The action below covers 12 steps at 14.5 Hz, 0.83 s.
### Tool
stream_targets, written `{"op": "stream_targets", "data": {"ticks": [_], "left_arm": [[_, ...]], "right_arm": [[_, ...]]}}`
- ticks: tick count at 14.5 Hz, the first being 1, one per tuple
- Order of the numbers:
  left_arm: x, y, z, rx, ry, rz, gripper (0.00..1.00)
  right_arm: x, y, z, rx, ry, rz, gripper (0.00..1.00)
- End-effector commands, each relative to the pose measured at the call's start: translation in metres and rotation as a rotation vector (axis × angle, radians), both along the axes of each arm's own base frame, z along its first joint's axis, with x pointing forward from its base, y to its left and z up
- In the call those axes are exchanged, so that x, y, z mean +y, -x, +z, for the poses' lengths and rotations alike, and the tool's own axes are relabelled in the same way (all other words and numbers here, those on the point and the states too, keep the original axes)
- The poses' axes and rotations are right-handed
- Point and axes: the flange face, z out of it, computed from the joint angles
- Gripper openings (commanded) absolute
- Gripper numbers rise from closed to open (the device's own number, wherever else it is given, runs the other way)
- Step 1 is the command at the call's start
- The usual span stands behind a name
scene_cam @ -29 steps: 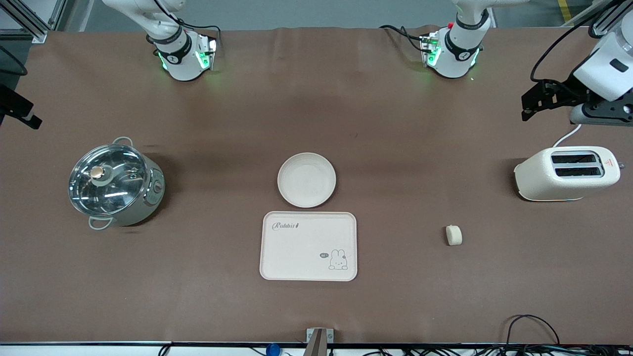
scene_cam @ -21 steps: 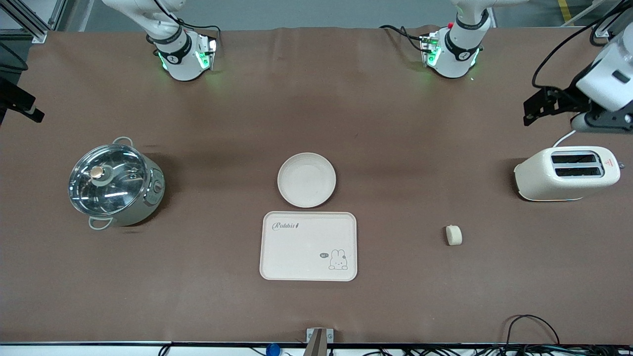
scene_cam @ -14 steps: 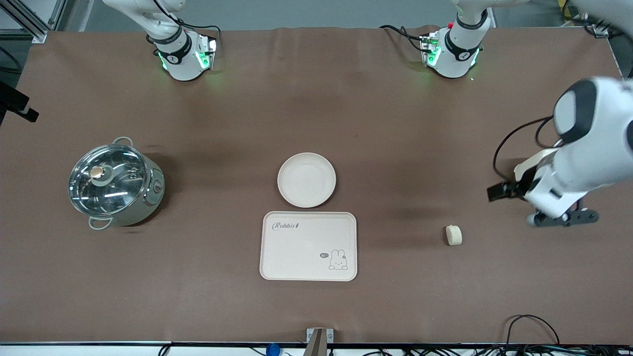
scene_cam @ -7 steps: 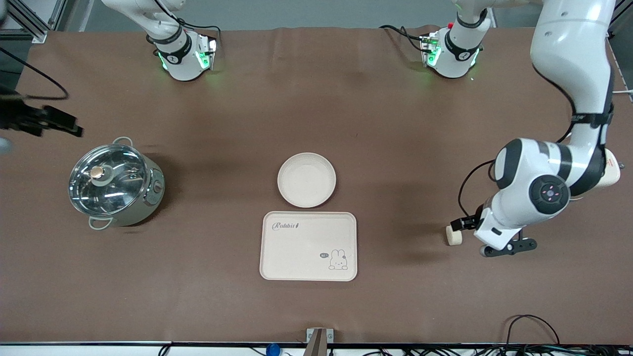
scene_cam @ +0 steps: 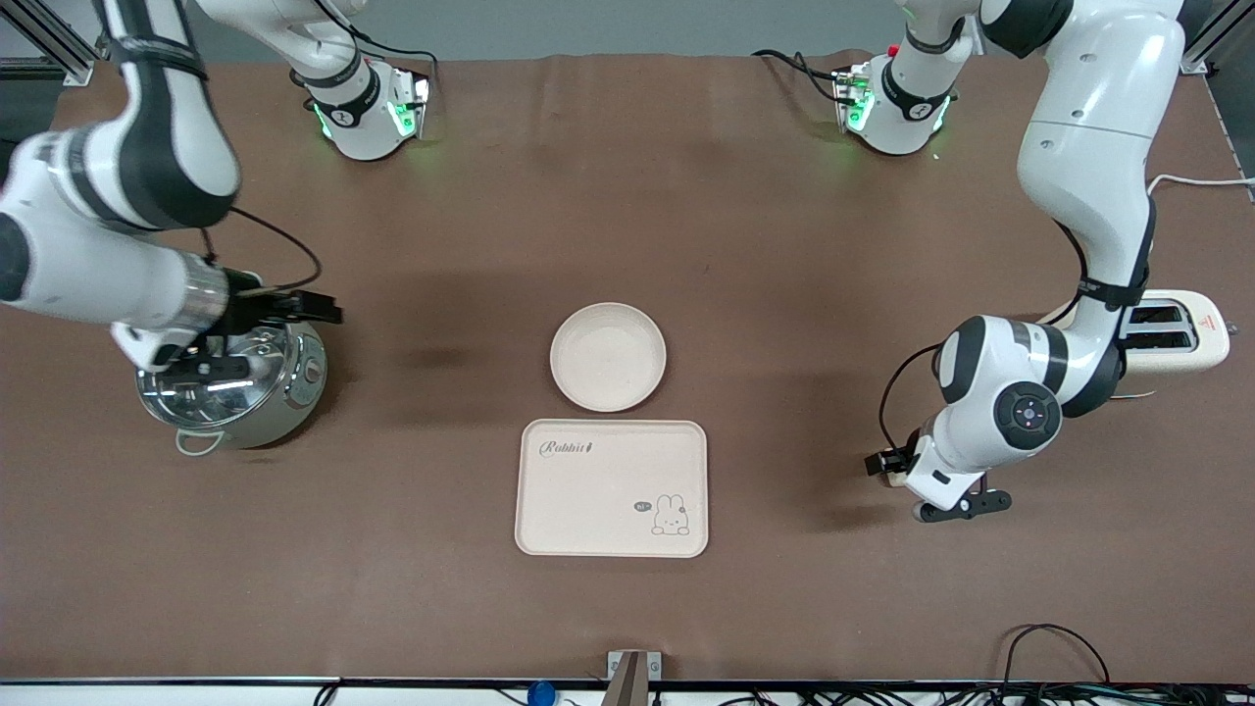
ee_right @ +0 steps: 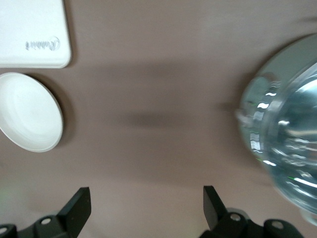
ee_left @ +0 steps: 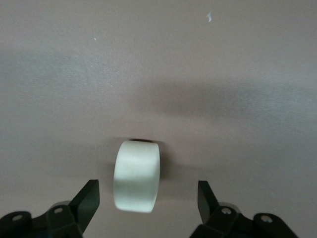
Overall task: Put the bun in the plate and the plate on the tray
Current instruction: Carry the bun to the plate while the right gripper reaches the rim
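While the bun [ee_left: 136,176] is bracketed untouched between the spread fingers [ee_left: 88,199] of the left gripper [ee_left: 148,198], the right gripper [ee_right: 146,204] is held spread over bare table beside the pot [ee_right: 285,148].

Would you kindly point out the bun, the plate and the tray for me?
bun [ee_left: 136,176]: left wrist view, middle of its rounded pale side.
plate [scene_cam: 608,356]: front view, centre of the shallow dish.
tray [scene_cam: 588,495]: front view, bare flat floor between the lettering and the rabbit.
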Motion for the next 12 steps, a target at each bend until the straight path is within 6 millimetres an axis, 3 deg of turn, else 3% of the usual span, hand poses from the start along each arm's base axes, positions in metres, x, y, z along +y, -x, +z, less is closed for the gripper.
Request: {"op": "stream_targets", "data": {"ticks": [1,3,4,6,8,12], "left_arm": [[0.003,-0.001,-0.012,-0.009,-0.016,-0.014,0.72],[-0.003,0.0,-0.013,-0.007,-0.017,-0.014,0.4],[-0.006,0.002,-0.014,-0.003,-0.017,-0.016,0.3],[-0.011,0.006,-0.013,0.006,-0.013,-0.016,0.21],[-0.051,0.014,-0.006,0.011,0.016,-0.003,0.17],[-0.159,0.046,0.024,0.022,0.035,0.129,0.16]], "right_arm": [[0.063,0.026,-0.065,-0.007,-0.033,-0.066,1.0],[0.118,0.043,-0.107,-0.058,-0.085,-0.097,1.0],[0.14,0.049,-0.123,-0.066,-0.099,-0.105,1.0],[0.165,0.057,-0.139,-0.074,-0.111,-0.109,1.0],[0.171,0.059,-0.148,-0.07,-0.106,-0.103,1.0],[0.205,0.07,-0.174,-0.092,-0.121,-0.131,1.0]]}}
